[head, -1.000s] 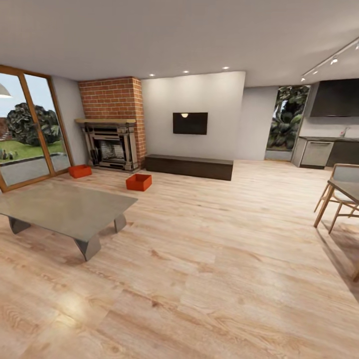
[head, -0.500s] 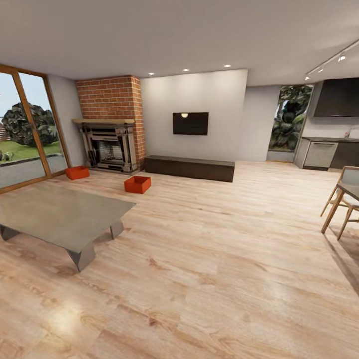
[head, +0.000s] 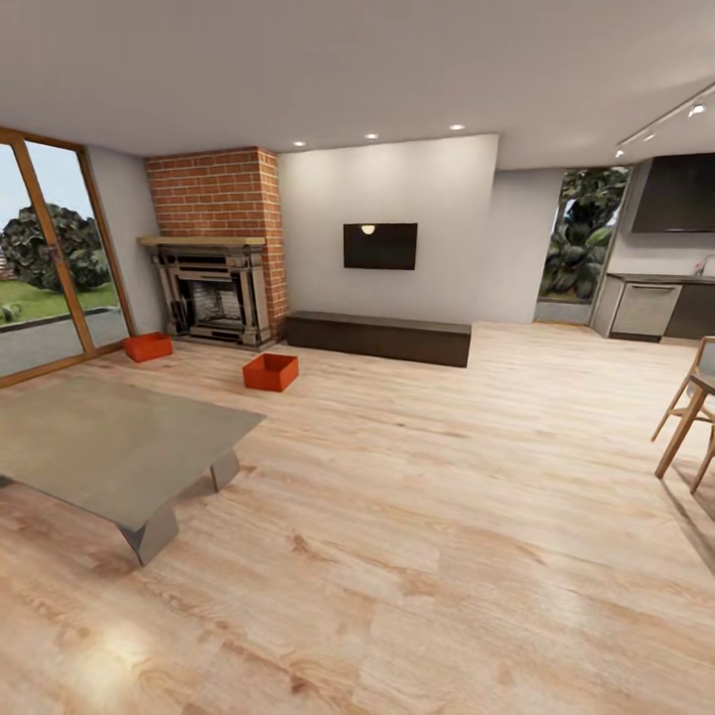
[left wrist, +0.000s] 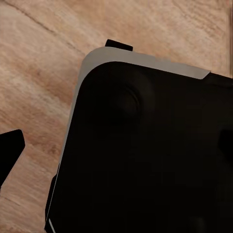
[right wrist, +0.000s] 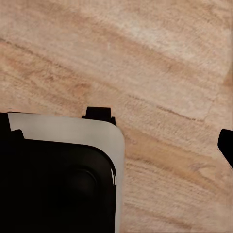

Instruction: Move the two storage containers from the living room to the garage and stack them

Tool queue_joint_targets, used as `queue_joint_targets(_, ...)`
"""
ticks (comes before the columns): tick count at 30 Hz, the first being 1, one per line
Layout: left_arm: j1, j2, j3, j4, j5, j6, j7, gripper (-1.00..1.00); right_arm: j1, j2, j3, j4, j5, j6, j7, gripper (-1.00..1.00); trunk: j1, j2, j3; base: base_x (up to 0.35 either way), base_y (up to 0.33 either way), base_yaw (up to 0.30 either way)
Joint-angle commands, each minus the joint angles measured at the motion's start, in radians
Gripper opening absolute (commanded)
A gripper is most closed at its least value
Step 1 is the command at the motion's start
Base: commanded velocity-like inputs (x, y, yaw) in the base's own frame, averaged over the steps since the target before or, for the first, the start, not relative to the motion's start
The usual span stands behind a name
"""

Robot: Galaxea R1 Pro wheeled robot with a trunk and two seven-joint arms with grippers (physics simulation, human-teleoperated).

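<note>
Head view: living room with light wood plank floor (head: 447,516). Two orange-red rectangular storage containers sit on that floor, well apart from each other; one (head: 148,347) lies just in front of the brick-and-dark-stone fireplace (head: 214,288), near the wood-framed glass doors (head: 50,258); the other (head: 271,371) sits further out into the room, between the fireplace and the long dark low bench (head: 378,337) along the white wall. Both upright, open tops up, seemingly empty. Black wall-mounted screen (head: 379,245) above the bench. Low grey coffee table with angled legs (head: 109,447) near the camera at left. Light wooden chair (head: 690,417) partly in frame at right; dark kitchen cabinets (head: 660,308) beyond it. Left wrist view: black, grey-edged robot base (left wrist: 145,155) over wood planks, a dark fingertip at frame edge (left wrist: 9,150); whether that pincer is clenched or released, cannot tell. Right wrist view: same base corner (right wrist: 58,179), a dark fingertip at the edge (right wrist: 225,145); pincer state likewise cannot tell.
</note>
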Motion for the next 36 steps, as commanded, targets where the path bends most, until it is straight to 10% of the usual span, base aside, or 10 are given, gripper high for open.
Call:
queue_joint_targets(1,0.000,0.000,0.004,0.000,0.001,-0.002,0.001,1.00,-0.001,0.000,0.008,0.003,-0.008,-0.006,0.002,1.00,0.001,0.000,-0.001,0.323,0.000,0.000)
queue_joint_targets(36,0.000,0.000,0.003,0.000,0.001,-0.003,0.001,1.00,-0.001,-0.002,0.014,0.003,-0.001,-0.010,0.002,1.00,0.001,0.000,-0.001,0.323,0.000,-0.015)
